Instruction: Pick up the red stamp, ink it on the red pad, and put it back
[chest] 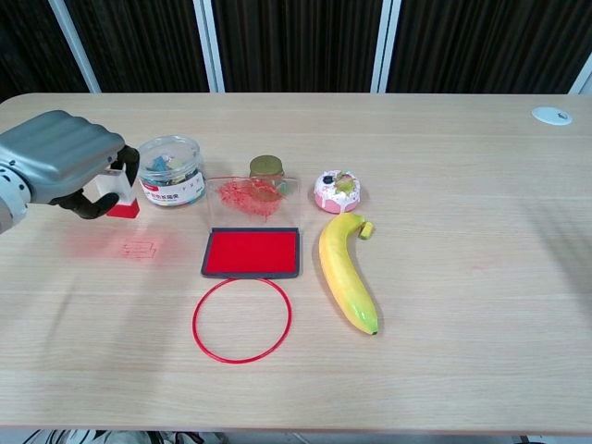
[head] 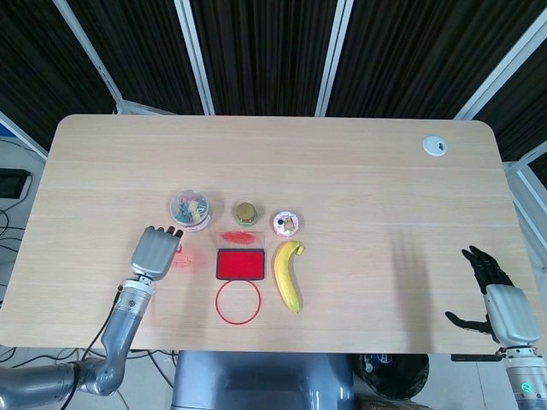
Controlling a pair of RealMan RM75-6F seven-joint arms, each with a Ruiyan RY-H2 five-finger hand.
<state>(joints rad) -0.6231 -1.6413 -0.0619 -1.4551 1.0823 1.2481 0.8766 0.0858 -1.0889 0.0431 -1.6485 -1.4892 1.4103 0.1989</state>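
My left hand (chest: 63, 162) grips the red stamp (chest: 120, 196), a white block with a red base, held above the table left of the red ink pad (chest: 252, 252). From the head view the left hand (head: 155, 253) covers the stamp. The red pad (head: 240, 264) lies flat in a black tray, apart from the hand. Faint red marks (chest: 139, 249) show on the table below the stamp. My right hand (head: 504, 306) hovers at the table's near right edge with fingers spread, holding nothing.
A clear jar of small items (chest: 171, 170) stands just right of the stamp. A gold-lidded jar (chest: 265, 172), a clear lid with red smears (chest: 250, 198), a small pink cake (chest: 336, 191), a banana (chest: 347, 273) and a red ring (chest: 242, 319) surround the pad.
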